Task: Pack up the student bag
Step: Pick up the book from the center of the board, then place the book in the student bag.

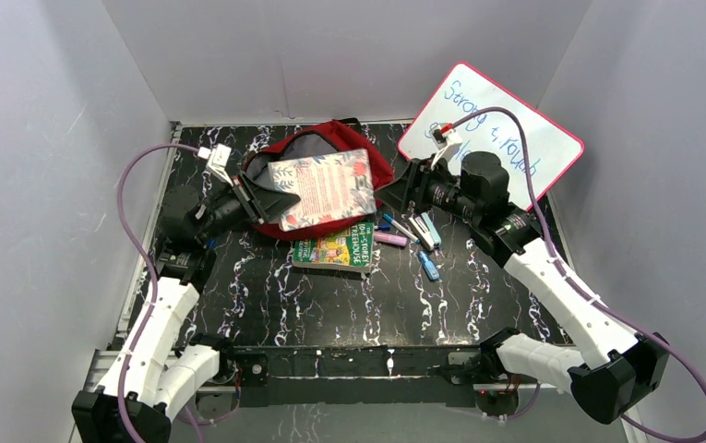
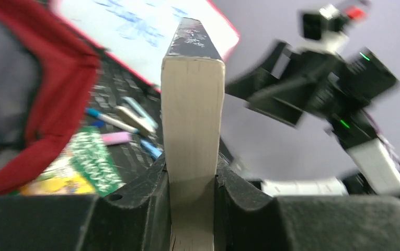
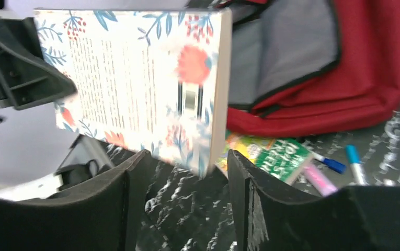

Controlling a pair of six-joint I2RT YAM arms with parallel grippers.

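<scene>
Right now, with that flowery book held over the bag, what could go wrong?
Only the left jaws clamp the floral book, by one edge; the right jaws stand open, so it might tilt or slip.
The student bag is soft; the book could catch its rim instead of sliding in.

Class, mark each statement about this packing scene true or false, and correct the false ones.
1. The left gripper is clamped on the floral book. True.
2. The student bag is zipped shut. False: it lies open, grey lining showing.
3. The green book is inside the bag. False: it lies on the table beside the bag.
4. A whiteboard leans against the right wall. True.
5. The right gripper grips the green book. False: its jaws stand open, holding nothing.
</scene>
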